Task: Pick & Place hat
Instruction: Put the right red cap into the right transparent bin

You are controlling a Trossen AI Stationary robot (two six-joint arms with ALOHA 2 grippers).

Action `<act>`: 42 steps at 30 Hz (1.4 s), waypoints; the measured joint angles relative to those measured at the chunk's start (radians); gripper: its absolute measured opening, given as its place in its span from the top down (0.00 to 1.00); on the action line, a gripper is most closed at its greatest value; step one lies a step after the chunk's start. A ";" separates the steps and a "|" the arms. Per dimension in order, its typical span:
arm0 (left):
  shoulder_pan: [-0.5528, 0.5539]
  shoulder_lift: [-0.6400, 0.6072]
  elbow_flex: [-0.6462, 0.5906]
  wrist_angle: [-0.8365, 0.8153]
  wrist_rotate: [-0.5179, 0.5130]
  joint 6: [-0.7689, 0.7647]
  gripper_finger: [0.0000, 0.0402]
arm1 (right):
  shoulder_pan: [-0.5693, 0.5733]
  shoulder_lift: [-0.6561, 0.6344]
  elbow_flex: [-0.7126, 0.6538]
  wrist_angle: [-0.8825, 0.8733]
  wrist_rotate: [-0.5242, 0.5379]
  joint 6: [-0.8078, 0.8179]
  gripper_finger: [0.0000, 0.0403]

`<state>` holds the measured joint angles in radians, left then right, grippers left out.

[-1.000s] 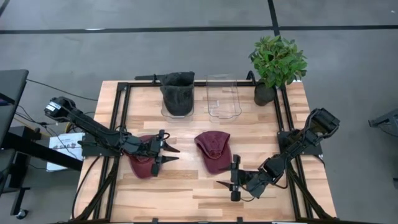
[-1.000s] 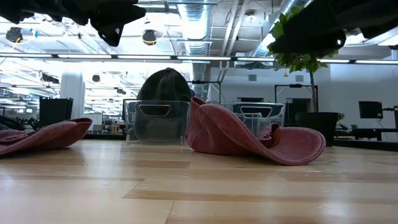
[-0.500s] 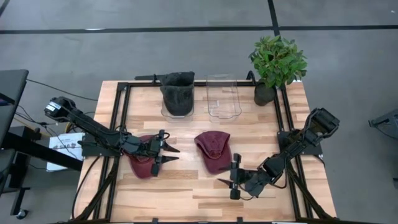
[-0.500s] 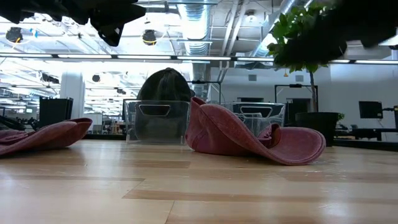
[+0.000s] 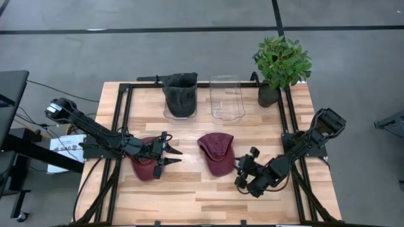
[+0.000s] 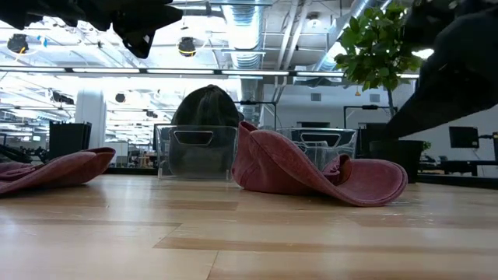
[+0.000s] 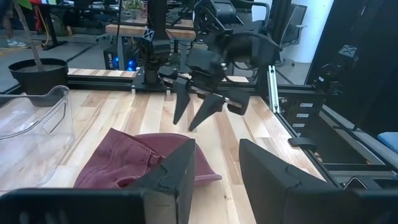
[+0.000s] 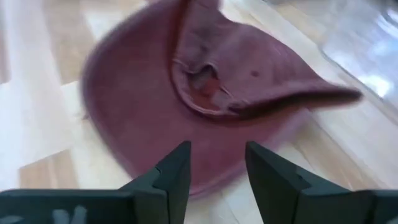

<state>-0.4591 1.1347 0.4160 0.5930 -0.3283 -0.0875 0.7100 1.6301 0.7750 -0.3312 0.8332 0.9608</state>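
The wooden table (image 5: 189, 189) has two clear bins at the back, one with a dark hat (image 5: 180, 93) in it and an empty bin (image 5: 226, 99) next to it, and a potted plant (image 5: 281, 63) in the corner. Two red hats lie on the wood. The middle red hat (image 5: 216, 151) is the one being gone after. The right gripper (image 5: 243, 173) has just swung round from pointing along the front edge to face that hat, and its fingers have come closer together, though they still have a gap and hold nothing. I think the grab comes next. The left gripper (image 5: 167, 156) has stayed over the other red hat (image 5: 144, 165), fingers apart, holding nothing
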 joint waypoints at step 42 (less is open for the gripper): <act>0.000 0.012 0.000 0.021 0.000 -0.032 0.70 | -0.082 -0.011 -0.269 0.802 -0.058 -0.332 0.99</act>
<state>-0.4591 1.1462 0.4164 0.6140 -0.3284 -0.1194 0.6280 1.6187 0.5061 0.4711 0.7753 0.6285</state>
